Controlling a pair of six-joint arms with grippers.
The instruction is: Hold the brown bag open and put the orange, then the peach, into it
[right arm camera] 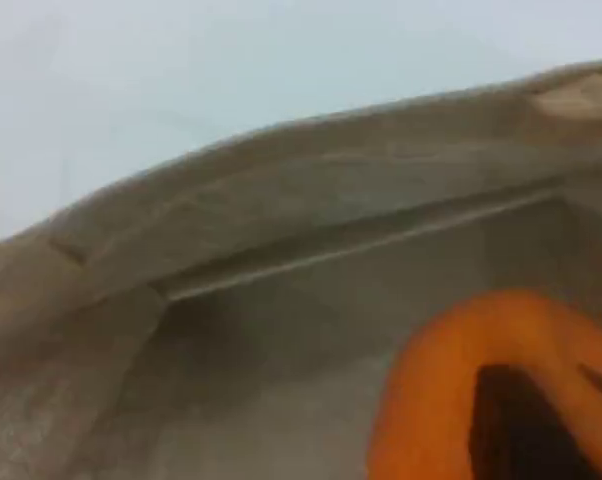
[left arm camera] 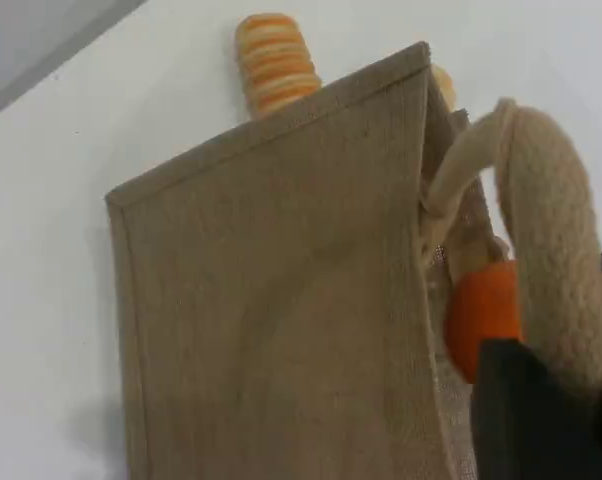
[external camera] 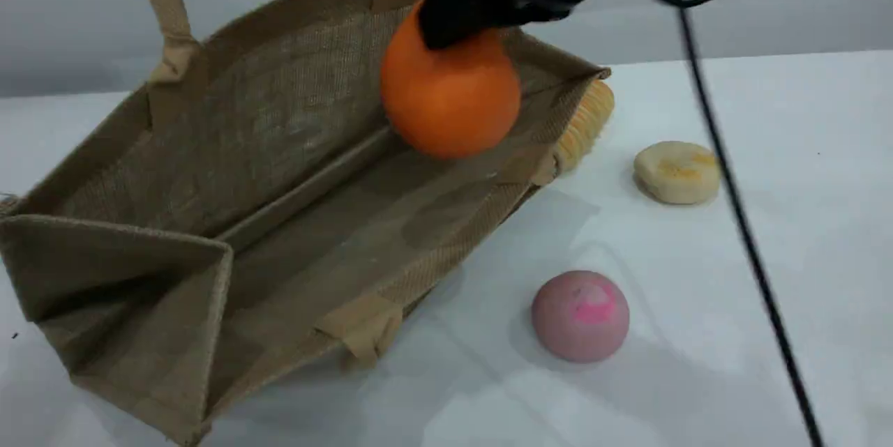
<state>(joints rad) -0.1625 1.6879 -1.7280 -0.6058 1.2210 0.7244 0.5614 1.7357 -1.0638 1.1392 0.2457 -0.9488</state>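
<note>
Gaping woven brown bag [external camera: 209, 224] lies beneath the right hand [external camera: 453, 21] grasping the round orange [external camera: 450, 102]

Bright, even light from above. Soft shadows lie on the white table [external camera: 767, 293] beside the peach [external camera: 580, 316] and the bag [external camera: 230, 224]. The right wrist view is badly blurred; the dark arm at the scene's top edge is out of focus.

White table [external camera: 767, 279], seemingly grey wall [external camera: 70, 14].
</note>
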